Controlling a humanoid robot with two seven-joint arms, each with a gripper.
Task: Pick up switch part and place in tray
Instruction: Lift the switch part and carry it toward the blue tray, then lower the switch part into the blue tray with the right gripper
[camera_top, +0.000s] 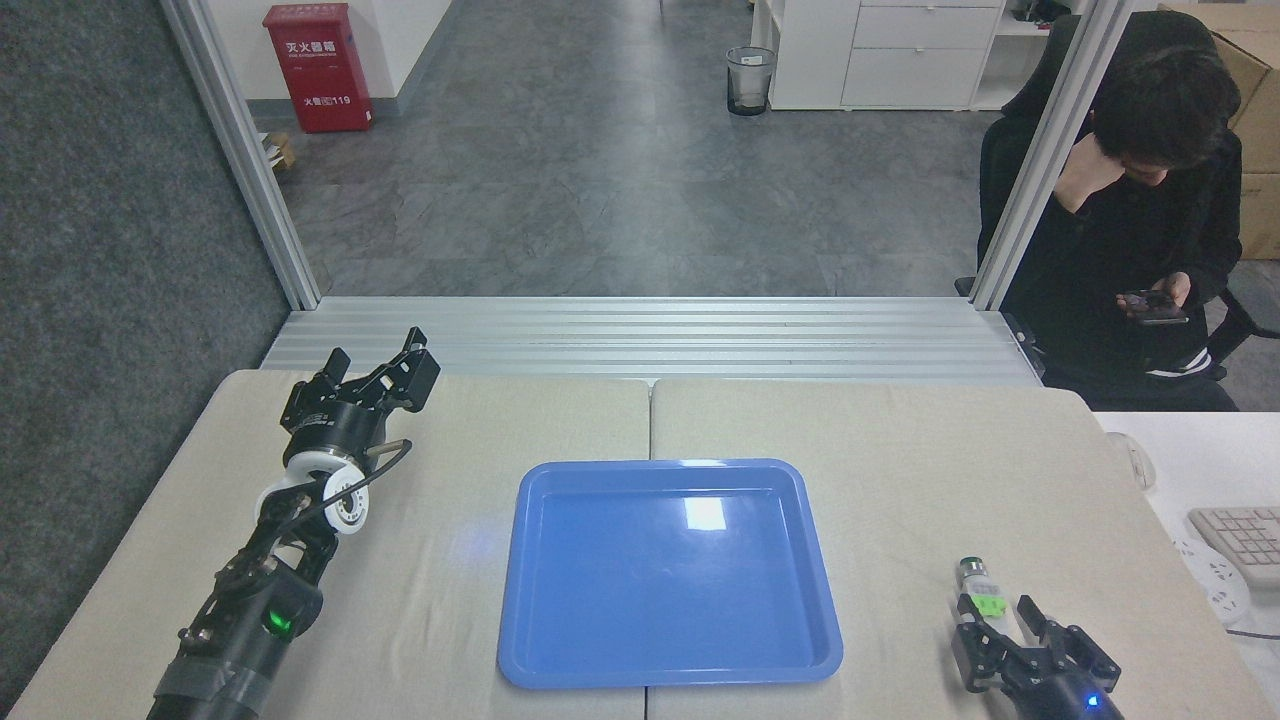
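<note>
Outside the tray (670, 575), the switch part (980, 597) lies on the beige tabletop (900, 450) at near right, its near end between the right claw (1010, 638)'s spread fingers. Left claw (385, 370) hovers open, empty, far left. Grey floor lies beyond.

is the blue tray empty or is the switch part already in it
Empty. The tray shows only bare blue floor; the switch part lies on the table to its right, by the right gripper.
</note>
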